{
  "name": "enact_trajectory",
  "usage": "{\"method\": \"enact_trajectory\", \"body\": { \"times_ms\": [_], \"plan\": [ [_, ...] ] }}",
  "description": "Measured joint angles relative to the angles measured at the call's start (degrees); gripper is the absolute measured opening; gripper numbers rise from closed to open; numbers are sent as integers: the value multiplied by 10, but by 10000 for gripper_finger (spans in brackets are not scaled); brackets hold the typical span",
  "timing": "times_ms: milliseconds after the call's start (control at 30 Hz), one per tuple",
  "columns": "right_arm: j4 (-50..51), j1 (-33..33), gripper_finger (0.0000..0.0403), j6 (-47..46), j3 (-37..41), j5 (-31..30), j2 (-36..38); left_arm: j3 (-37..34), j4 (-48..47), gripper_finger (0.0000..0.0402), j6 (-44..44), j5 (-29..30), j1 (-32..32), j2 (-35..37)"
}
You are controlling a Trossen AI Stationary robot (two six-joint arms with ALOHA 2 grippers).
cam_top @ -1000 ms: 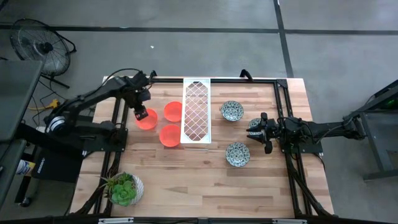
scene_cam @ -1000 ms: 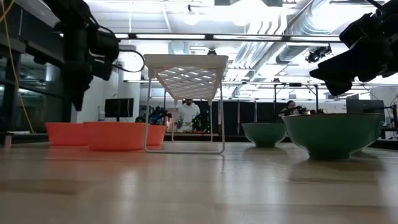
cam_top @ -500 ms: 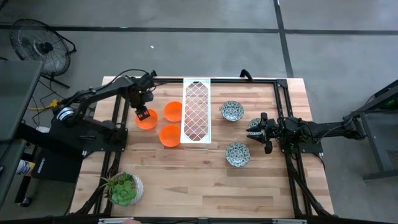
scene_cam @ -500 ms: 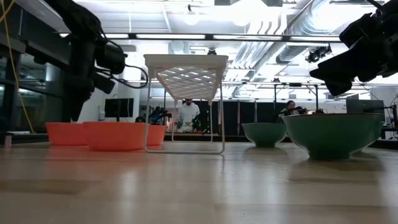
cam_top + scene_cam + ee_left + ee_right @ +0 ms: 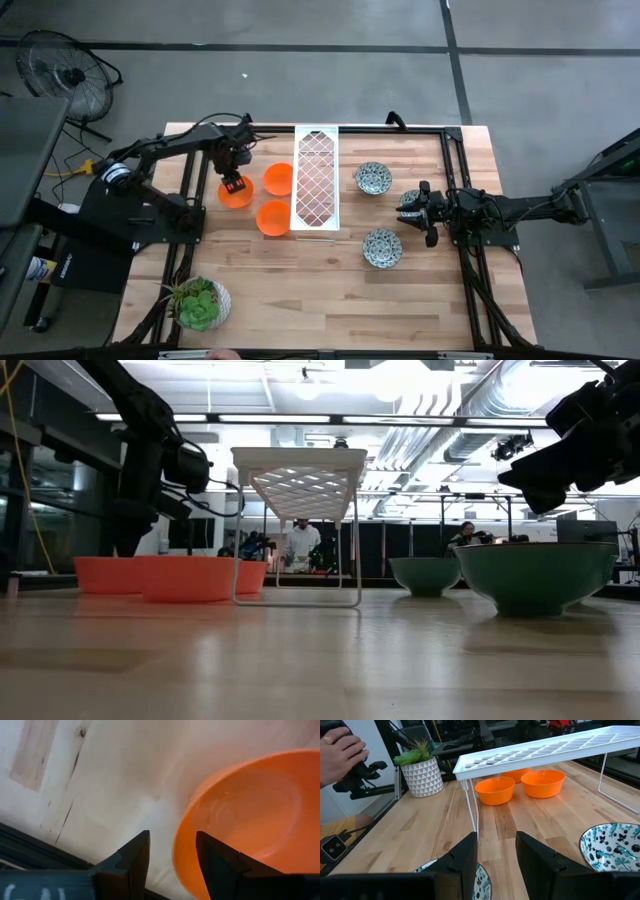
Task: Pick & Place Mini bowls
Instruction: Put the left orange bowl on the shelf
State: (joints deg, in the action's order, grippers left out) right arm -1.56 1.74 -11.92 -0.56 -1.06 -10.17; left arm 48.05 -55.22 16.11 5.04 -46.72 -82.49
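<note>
Three orange mini bowls stand left of the white rack (image 5: 316, 178): the left one (image 5: 238, 196), one farther back (image 5: 278, 179) and one nearer (image 5: 273, 217). My left gripper (image 5: 232, 182) points down, open, over the left bowl's far-left rim. In the left wrist view the rim (image 5: 179, 851) lies between its fingers, one over the table and one over the bowl's hollow. Patterned mini bowls (image 5: 373, 179) (image 5: 382, 248) sit right of the rack. My right gripper (image 5: 404, 208) waits open and level over a third patterned bowl (image 5: 481, 879).
The white wire rack (image 5: 300, 480) stands on thin legs mid-table. A potted green plant (image 5: 200, 303) sits at the near left corner. Black frame rails (image 5: 455, 170) run along the table's sides. A person's hand (image 5: 340, 750) shows beyond the table's near edge.
My left gripper has sunk toward the left orange bowl, still pointing down and still open, and its fingertips are now about level with the bowl's rim. The bowls have stayed where they were.
</note>
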Motion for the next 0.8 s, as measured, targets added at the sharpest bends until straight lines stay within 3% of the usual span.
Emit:
{"method": "enact_trajectory", "body": {
  "times_ms": [433, 800],
  "plan": [
    [0, 0, 122, 0, 0, 0, 0, 0, 1, 144, 22, 0, 3, -29],
    [0, 0, 122, 0, 0, 0, 0, 0, -11, 9, 58, -4, 3, -28]
  ]
}}
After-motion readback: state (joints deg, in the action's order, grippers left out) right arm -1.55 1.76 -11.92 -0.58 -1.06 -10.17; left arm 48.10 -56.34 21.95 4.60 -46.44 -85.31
